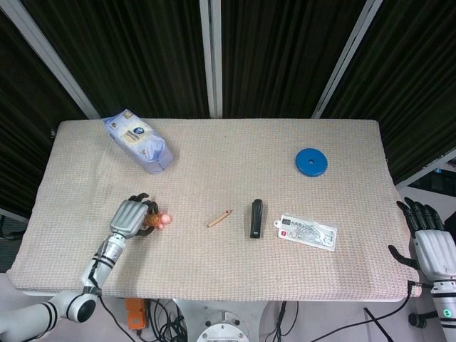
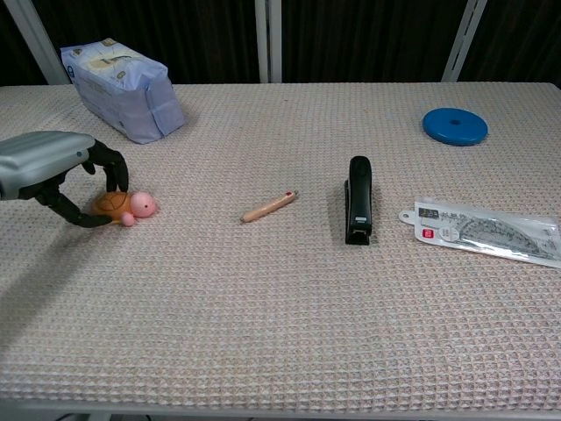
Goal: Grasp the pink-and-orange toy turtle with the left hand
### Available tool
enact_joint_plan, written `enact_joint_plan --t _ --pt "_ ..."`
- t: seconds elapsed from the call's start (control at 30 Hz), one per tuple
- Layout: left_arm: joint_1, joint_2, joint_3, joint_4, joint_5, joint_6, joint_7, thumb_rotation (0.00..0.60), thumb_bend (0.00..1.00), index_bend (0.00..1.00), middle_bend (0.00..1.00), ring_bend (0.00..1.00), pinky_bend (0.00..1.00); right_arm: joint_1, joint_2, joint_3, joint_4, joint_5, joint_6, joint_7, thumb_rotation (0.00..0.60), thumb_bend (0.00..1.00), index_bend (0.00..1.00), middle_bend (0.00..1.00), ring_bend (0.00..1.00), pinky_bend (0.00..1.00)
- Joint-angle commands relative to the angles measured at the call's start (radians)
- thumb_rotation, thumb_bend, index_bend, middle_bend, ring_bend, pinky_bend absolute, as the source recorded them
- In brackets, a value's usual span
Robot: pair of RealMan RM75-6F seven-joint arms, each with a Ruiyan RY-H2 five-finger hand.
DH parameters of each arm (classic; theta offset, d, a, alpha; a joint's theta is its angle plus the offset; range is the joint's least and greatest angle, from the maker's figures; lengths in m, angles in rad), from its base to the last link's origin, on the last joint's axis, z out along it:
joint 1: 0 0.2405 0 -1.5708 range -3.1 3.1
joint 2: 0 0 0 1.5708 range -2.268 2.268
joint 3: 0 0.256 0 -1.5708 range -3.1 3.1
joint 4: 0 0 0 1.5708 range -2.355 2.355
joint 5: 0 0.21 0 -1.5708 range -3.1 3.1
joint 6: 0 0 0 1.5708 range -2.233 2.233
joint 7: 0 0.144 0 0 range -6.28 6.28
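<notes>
The pink-and-orange toy turtle (image 2: 123, 206) lies on the table cloth at the left, its pink head (image 1: 165, 221) pointing right. My left hand (image 2: 53, 167) arches over it from the left. The fingers (image 2: 112, 168) touch the top of the orange shell and the thumb curls in under its near side, so the turtle sits between them, still resting on the cloth. In the head view the left hand (image 1: 130, 216) covers only part of the shell. My right hand (image 1: 433, 246) hangs beyond the table's right edge, fingers apart and holding nothing.
A blue-white tissue pack (image 2: 123, 77) lies behind the left hand. A wooden pencil (image 2: 268, 207), a black stapler (image 2: 358, 200) and a packaged ruler set (image 2: 486, 231) lie along the middle. A blue disc (image 2: 454, 124) sits at the far right.
</notes>
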Motion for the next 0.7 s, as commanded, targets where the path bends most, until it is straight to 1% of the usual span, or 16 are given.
enact_joint_plan --t 0.03,0.07,0.17,0.23,0.33,0.4,0.53,0.67,0.7 --pt "-0.002 -0.009 -0.006 0.006 -0.004 0.002 -0.006 0.600 0.28 0.48 0.51 0.23 0.31 0.001 0.001 0.000 -0.001 0.000 -0.002 -0.002 0.600 0.16 0.00 0.01 0.00 0.00" --pt "-0.003 -0.012 -0.007 0.009 -0.006 0.000 -0.006 0.600 0.30 0.50 0.53 0.25 0.31 0.001 0.001 0.000 -0.002 0.000 -0.002 -0.002 0.600 0.17 0.00 0.01 0.00 0.00" --pt "-0.006 -0.026 -0.010 0.028 -0.010 0.009 0.022 0.600 0.33 0.61 0.63 0.35 0.34 0.001 0.001 0.000 -0.002 0.001 -0.003 -0.003 0.600 0.17 0.00 0.01 0.00 0.00" --pt "-0.004 -0.039 -0.013 0.039 -0.016 0.016 0.036 0.600 0.36 0.71 0.73 0.43 0.37 0.001 0.001 0.000 -0.001 0.003 -0.003 -0.003 0.600 0.17 0.00 0.01 0.00 0.00" --pt "-0.003 -0.046 -0.009 0.050 -0.021 0.016 0.062 0.600 0.37 0.78 0.80 0.51 0.40 0.000 0.000 0.000 0.001 0.003 -0.004 0.000 0.600 0.17 0.00 0.01 0.00 0.00" --pt "-0.003 -0.044 -0.006 0.049 -0.030 0.008 0.077 0.600 0.37 0.80 0.82 0.53 0.40 0.000 0.000 0.000 0.002 0.003 -0.004 0.001 0.600 0.17 0.00 0.01 0.00 0.00" --pt "-0.005 -0.032 -0.010 0.024 -0.051 -0.005 0.102 0.600 0.37 0.82 0.83 0.54 0.41 -0.001 0.000 0.000 0.004 0.002 -0.001 0.003 0.600 0.17 0.00 0.01 0.00 0.00" --pt "0.000 -0.027 -0.019 0.002 -0.056 0.011 0.095 0.600 0.37 0.81 0.83 0.54 0.40 -0.003 -0.001 0.000 0.005 0.001 0.002 0.005 0.600 0.17 0.00 0.01 0.00 0.00" --pt "0.003 -0.026 -0.019 -0.002 -0.053 0.017 0.089 0.600 0.36 0.79 0.81 0.53 0.41 -0.003 0.000 0.000 0.005 0.001 0.002 0.005 0.600 0.17 0.00 0.01 0.00 0.00"
